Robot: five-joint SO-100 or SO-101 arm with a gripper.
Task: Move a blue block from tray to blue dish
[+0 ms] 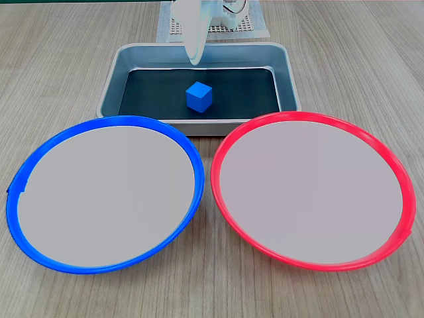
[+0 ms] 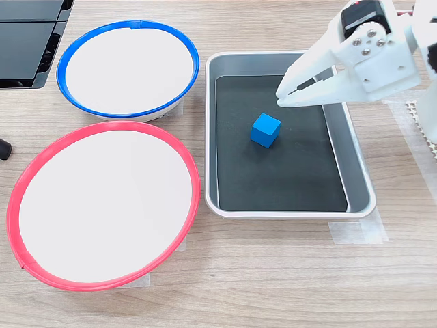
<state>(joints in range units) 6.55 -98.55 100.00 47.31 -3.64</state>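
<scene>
A small blue block [image 1: 199,96] [image 2: 265,130] rests on the dark bottom of the silver tray [image 1: 109,79] [image 2: 358,174], near its middle. My white gripper [image 1: 194,59] [image 2: 281,97] hangs above the tray's far side in the first exterior view, its tips just up and right of the block in the second exterior view, apart from it. Its fingers lie almost together with only a thin slit between them and nothing held. The blue dish [image 1: 99,192] [image 2: 126,68] is empty.
A red-rimmed plate [image 1: 311,189] [image 2: 102,201] of the same size lies beside the blue dish, empty. A white mesh mat [image 1: 173,26] lies behind the tray under the arm's base. A dark object [image 2: 27,41] sits at the second exterior view's upper left.
</scene>
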